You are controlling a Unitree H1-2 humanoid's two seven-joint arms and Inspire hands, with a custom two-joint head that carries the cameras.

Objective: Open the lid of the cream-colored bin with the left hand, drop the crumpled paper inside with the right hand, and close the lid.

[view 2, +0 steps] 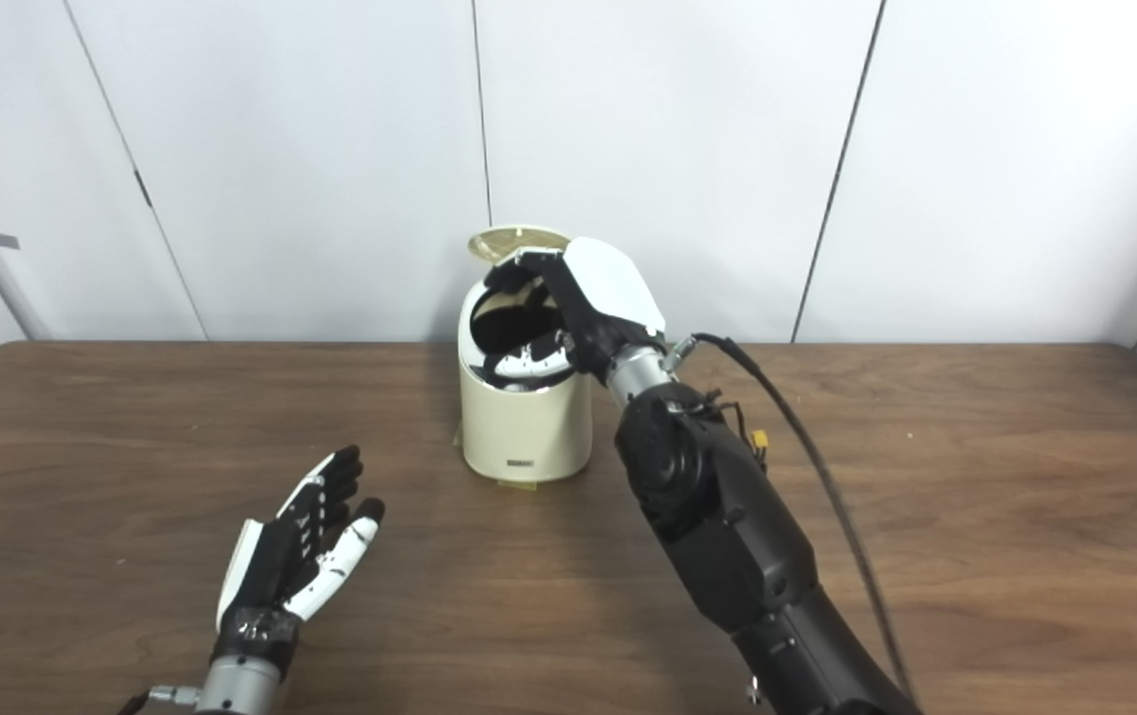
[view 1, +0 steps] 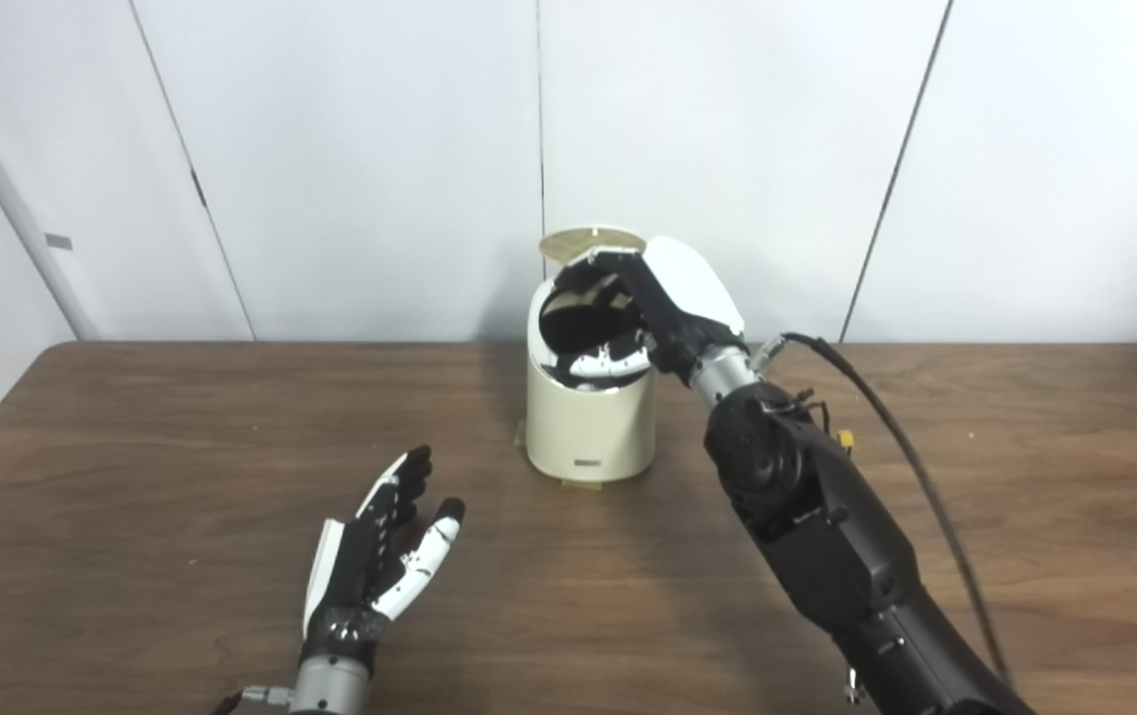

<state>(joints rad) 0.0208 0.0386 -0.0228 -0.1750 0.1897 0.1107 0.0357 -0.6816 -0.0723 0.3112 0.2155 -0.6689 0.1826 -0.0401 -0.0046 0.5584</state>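
Where the far middle of the dark wood-grain bench (view 1: 131,417) meets the wall, you have one cream-coloured cylindrical bin (view 1: 592,422) standing upright, a small dark label low on its front. Its round lid (view 1: 593,241) is tipped up at the back, so the dark mouth faces you. A thin tan pad shows under the base.

Count: one bin, one lid, two hands. No crumpled paper can be made out in either view.

Your right hand (view 1: 642,308), black with a white back shell, reaches into the bin's mouth; its fingers (view 1: 618,355) curl down inside the opening. Whether they have hold of anything cannot be told from here. A black cable (view 1: 911,457) loops from the wrist along the forearm.

Your left hand (view 1: 379,541) lies low over the near left of the bench, well apart from the bin, palm turned inward to the right, fingers together, thumb apart and holding nothing.

Behind the bench, plain white wall panels (view 1: 369,149) with thin dark seams.
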